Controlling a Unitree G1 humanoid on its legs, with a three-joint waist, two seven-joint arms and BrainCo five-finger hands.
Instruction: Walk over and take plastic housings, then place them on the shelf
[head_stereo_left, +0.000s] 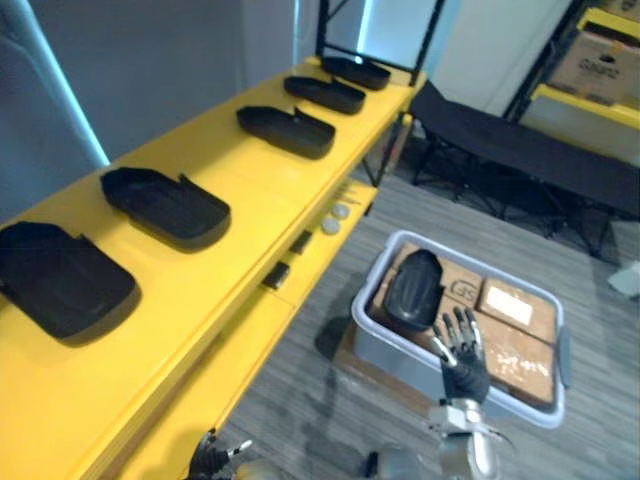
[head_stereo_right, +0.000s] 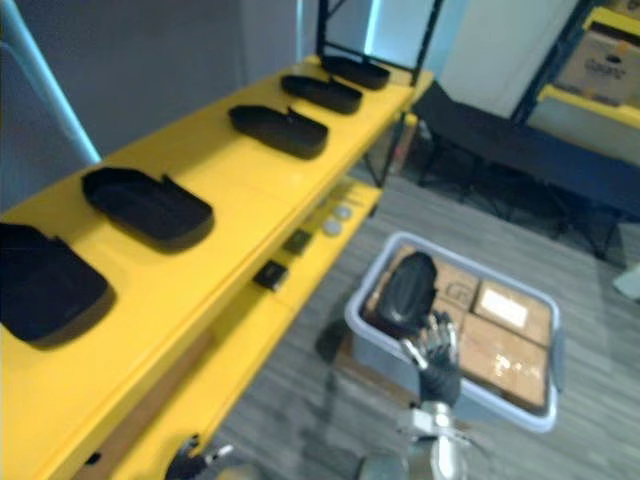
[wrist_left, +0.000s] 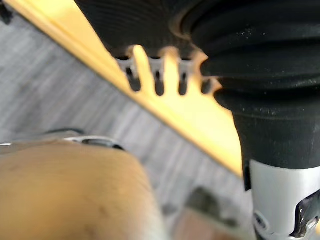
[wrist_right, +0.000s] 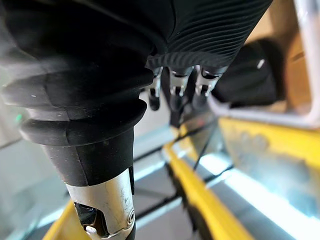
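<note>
Several black plastic housings lie in a row along the top yellow shelf (head_stereo_left: 250, 250), the nearest one (head_stereo_left: 60, 280) at the left and another (head_stereo_left: 165, 205) beyond it. One more black housing (head_stereo_left: 413, 288) rests in a grey bin (head_stereo_left: 390, 355) on the floor. My right hand (head_stereo_left: 462, 352) hovers open over the bin's near rim, fingers straight and pointing at that housing, just short of it. In the right wrist view the fingers (wrist_right: 175, 90) reach toward the housing (wrist_right: 250, 75). My left hand (head_stereo_left: 213, 457) hangs low beside the lower shelf, fingers relaxed and holding nothing.
Cardboard boxes (head_stereo_left: 515, 335) fill the rest of the bin. Small round discs (head_stereo_left: 335, 218) and dark parts (head_stereo_left: 277, 275) lie on the lower shelf. A black cot (head_stereo_left: 520, 150) stands behind the bin. Another yellow rack with a carton (head_stereo_left: 600, 60) is at the far right.
</note>
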